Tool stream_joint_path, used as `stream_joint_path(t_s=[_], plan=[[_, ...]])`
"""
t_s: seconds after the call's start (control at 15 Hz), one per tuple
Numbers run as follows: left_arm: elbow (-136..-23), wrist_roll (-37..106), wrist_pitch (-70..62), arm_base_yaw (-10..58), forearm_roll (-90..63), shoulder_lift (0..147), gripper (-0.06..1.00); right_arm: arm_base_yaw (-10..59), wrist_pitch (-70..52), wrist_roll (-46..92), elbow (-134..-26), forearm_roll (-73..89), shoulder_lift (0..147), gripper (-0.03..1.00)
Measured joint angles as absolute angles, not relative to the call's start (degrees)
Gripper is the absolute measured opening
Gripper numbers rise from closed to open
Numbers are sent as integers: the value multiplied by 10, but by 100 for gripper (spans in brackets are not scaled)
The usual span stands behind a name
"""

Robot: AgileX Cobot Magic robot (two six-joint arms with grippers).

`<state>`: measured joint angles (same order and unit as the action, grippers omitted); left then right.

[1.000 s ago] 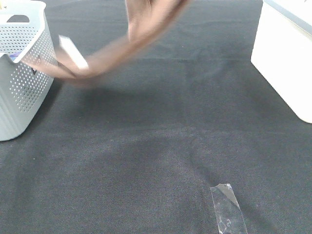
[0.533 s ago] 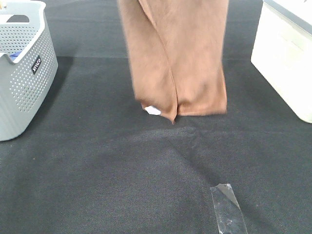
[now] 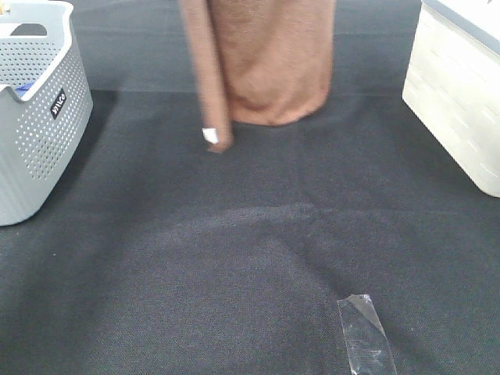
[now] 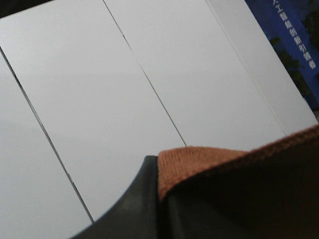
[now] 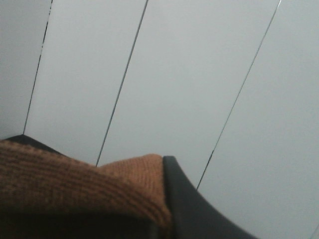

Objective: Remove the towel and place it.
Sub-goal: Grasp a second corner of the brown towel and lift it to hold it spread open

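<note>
Over the far middle of the table [image 3: 234, 258] I see the towel [image 3: 269, 62] hanging as a plain brown terry sheet, its top out of frame. It falls in two parts: a broad panel with a rounded lower hem, and to its left a narrow strip that drops lower and ends in a corner bearing a small white tag [image 3: 209, 135]. Whether that corner touches the dark table cover I cannot tell.

My left hand [image 4: 159, 196] is clenched on a ribbed edge of the towel, and my right hand [image 5: 167, 199] is clamped on another bunched edge.

Left of the towel, well apart, stands the grey perforated basket [image 3: 39, 133]. Right of it, also well apart, sits a white ribbed bin [image 3: 457, 101]. Open dark cloth runs from below the hem to the near edge, where a strip of clear tape [image 3: 366, 344] lies toward the front right.
</note>
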<state>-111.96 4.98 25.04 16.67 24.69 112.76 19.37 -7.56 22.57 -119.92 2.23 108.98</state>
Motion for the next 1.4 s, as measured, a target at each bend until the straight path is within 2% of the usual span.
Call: stream_joint_path(t_s=[0.27, 0.4, 0.6, 0.93, 1.4], plan=[[-1121, 50, 321, 128, 239, 1173, 0, 194, 19, 218, -1205, 32, 1132, 1], [-1148, 50, 337, 112, 221, 1203, 0, 194, 27, 217, -1246, 35, 1165, 1], [-1285, 50, 344, 101, 212, 1281, 0, 187, 28, 217, -1320, 35, 1207, 1], [-1483, 48, 283, 104, 217, 1385, 0, 168, 33, 217, -1336, 64, 1227, 1], [-1494, 41, 254, 104, 233, 1394, 0, 166, 43, 217, -1336, 78, 1235, 1]])
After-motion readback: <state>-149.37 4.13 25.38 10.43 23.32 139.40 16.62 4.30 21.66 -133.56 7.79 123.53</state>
